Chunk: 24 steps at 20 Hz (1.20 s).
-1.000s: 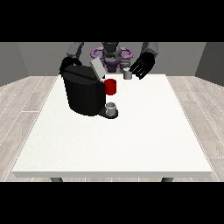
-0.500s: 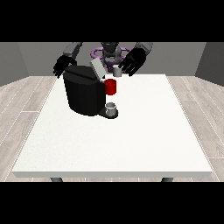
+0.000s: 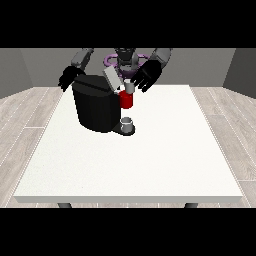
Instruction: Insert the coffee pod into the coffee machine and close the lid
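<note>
The black coffee machine [image 3: 95, 107] stands on the far left part of the white table [image 3: 150, 160]. Its grey lid [image 3: 112, 79] is tilted up and open. A red pod holder [image 3: 126, 100] sticks out at its front. The small grey coffee pod [image 3: 130, 87] sits just above the red holder, pinched at the fingertips of the hand at the view's right [image 3: 148, 75]. The hand at the view's left [image 3: 70, 78] hangs behind the machine's far left corner, fingers relaxed and holding nothing.
A small grey cup [image 3: 128, 123] stands on the machine's drip tray under the red holder. The table's white top stretches towards the camera and to the right of the machine.
The hand at the view's right has carried the pod leftwards and down, from beside the machine to just above the red holder. The other hand has shifted slightly outward.
</note>
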Each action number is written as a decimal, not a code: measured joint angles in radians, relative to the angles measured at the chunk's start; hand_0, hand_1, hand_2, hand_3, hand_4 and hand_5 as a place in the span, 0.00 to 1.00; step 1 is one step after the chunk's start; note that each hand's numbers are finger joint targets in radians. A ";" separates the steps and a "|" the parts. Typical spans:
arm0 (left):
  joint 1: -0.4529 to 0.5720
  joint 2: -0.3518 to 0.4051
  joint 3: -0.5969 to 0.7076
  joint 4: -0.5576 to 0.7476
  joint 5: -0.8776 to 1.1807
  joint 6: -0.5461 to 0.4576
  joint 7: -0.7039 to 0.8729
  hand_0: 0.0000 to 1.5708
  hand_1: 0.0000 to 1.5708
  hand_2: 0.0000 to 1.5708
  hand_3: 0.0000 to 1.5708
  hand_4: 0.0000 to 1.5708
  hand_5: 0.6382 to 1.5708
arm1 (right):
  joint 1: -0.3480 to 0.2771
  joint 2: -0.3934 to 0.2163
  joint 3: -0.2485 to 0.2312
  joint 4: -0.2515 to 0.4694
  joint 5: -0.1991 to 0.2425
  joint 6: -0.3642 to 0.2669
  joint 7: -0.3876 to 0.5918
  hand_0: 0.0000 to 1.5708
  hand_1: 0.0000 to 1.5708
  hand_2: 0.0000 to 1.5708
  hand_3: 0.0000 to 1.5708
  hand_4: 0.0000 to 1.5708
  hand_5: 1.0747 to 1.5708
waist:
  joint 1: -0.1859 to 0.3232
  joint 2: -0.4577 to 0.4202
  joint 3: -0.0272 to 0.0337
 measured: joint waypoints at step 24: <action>-0.006 -0.040 -0.009 0.022 -0.038 0.002 -0.010 0.80 0.80 0.82 0.75 0.31 1.00 | 0.009 0.005 -0.024 -0.007 -0.022 -0.007 -0.003 0.00 0.00 0.00 0.00 0.28 1.00 | 0.010 0.008 0.0006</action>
